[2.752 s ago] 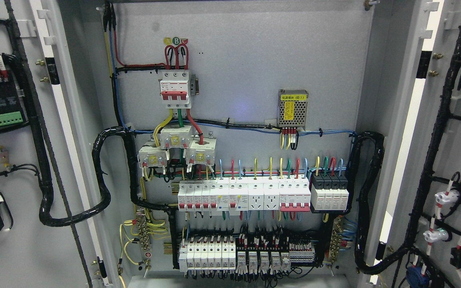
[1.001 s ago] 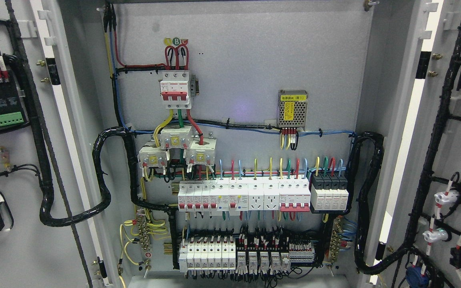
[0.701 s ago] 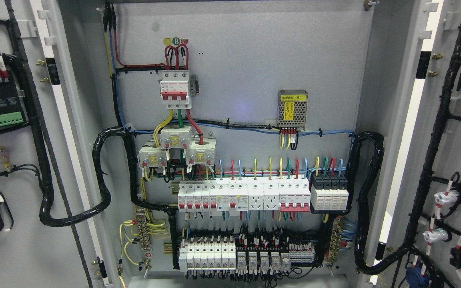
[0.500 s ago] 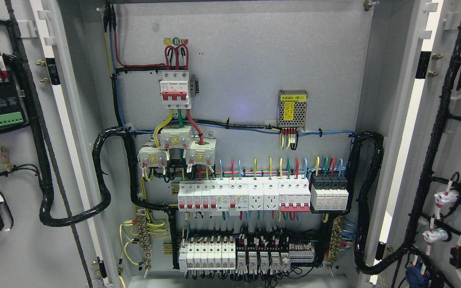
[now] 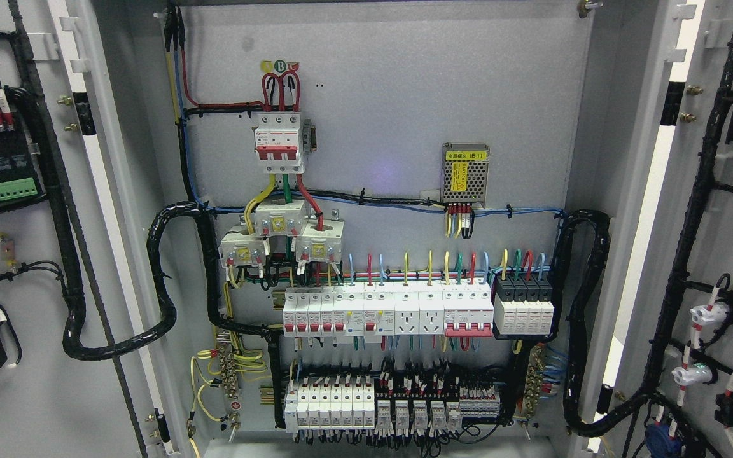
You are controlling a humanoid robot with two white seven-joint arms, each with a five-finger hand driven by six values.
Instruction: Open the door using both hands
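Observation:
The grey electrical cabinet stands with both doors swung wide. The left door [image 5: 16, 407] shows its inner face at the picture's left, carrying a black module with a green terminal strip [image 5: 15, 188] and a black cable loom. The right door [image 5: 716, 159] shows its inner face at the far right, with black wiring and white lamp holders. Between them the back panel [image 5: 392, 83] is fully exposed. Neither of my hands nor any arm shows in the head view.
On the back panel sit a red-and-white main breaker [image 5: 277, 141], a meshed power supply [image 5: 466, 170], a row of white breakers [image 5: 385, 310] and lower terminal blocks [image 5: 392, 407]. Thick black cable looms [image 5: 163, 286] run from panel to each door.

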